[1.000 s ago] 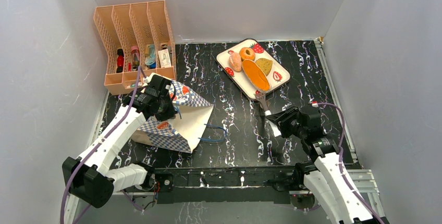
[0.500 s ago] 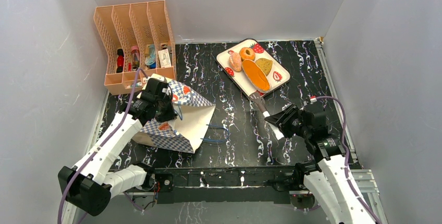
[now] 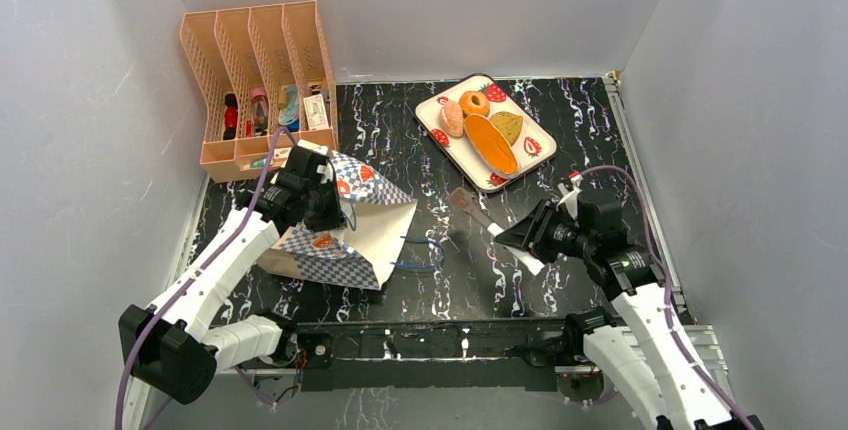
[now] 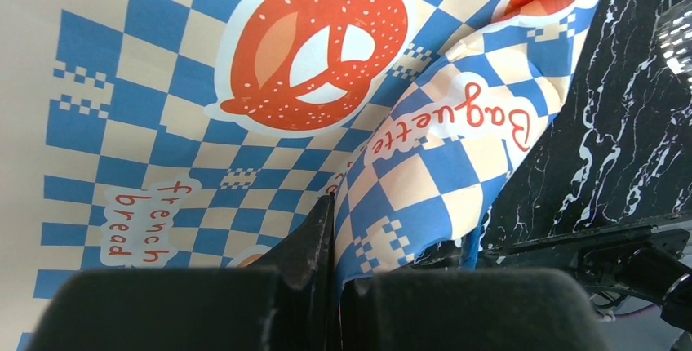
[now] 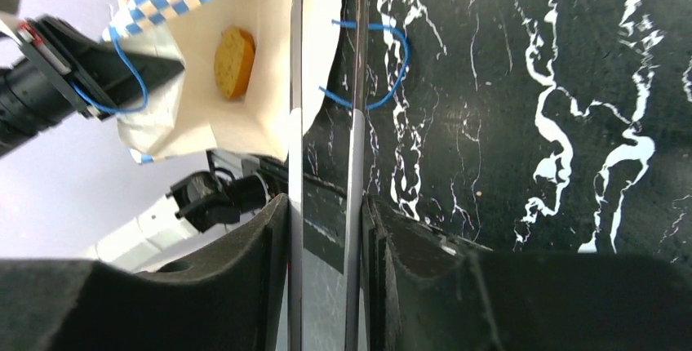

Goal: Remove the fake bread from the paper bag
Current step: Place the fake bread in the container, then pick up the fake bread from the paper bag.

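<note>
The paper bag [image 3: 372, 234] lies on its side at the left, mouth facing right. My left gripper [image 3: 325, 212] is shut on its upper edge, holding the mouth open; the left wrist view shows the chequered paper [image 4: 245, 82] pinched in my left gripper [image 4: 334, 233]. My right gripper [image 3: 522, 238] is shut on metal tongs [image 3: 472, 208] that point toward the bag. In the right wrist view the tongs [image 5: 295, 82] run out from my right gripper [image 5: 326, 212], and a round brown bread piece [image 5: 233, 62] lies inside the bag [image 5: 277, 57]. Several bread pieces, a donut [image 3: 474, 103] and a long loaf [image 3: 491, 144] among them, sit on the tray.
The strawberry-print tray [image 3: 441, 144] stands at the back centre-right. A peach file rack [image 3: 262, 80] with small items stands at the back left, just behind the bag. One of the bag's blue cord handles [image 3: 420, 252] lies on the black marbled table between the bag and the tongs.
My right arm has swung the tongs away from the tray's near edge, leftward toward the bag. My left gripper has kept hold of the bag's edge, shifting slightly.
</note>
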